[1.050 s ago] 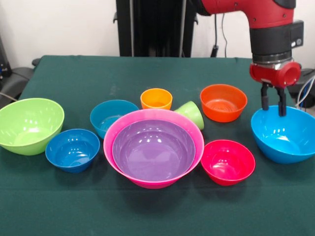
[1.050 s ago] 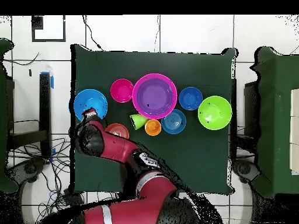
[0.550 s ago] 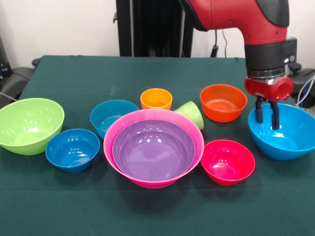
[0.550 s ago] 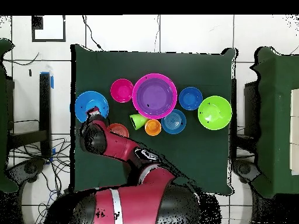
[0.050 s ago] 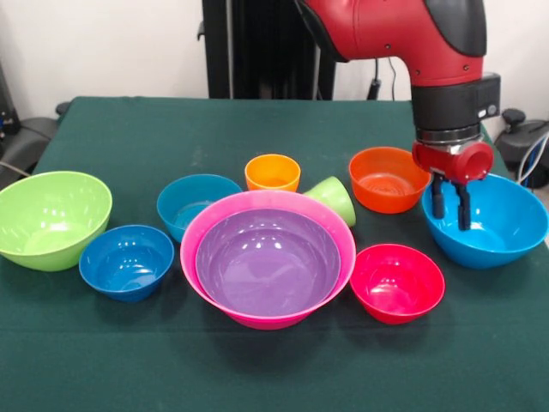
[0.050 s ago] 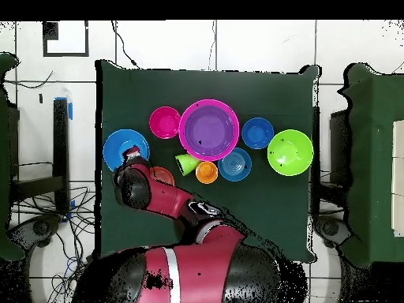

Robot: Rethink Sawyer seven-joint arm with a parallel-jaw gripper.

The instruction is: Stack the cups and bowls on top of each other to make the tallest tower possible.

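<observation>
Front view: gripper (image 5: pixel 451 213) over unmarked sky-blue bowl (image 5: pixel 502 227)

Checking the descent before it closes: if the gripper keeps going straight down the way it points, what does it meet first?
Probably the sky blue bowl: the gripper points down inside it, fingers slightly apart. Whether bottom or inner wall comes first is unclear.

Dark green table cloth (image 5: pixel 129 129), white tiled floor (image 6: pixel 237 43), black cables (image 6: pixel 59 229)
</observation>
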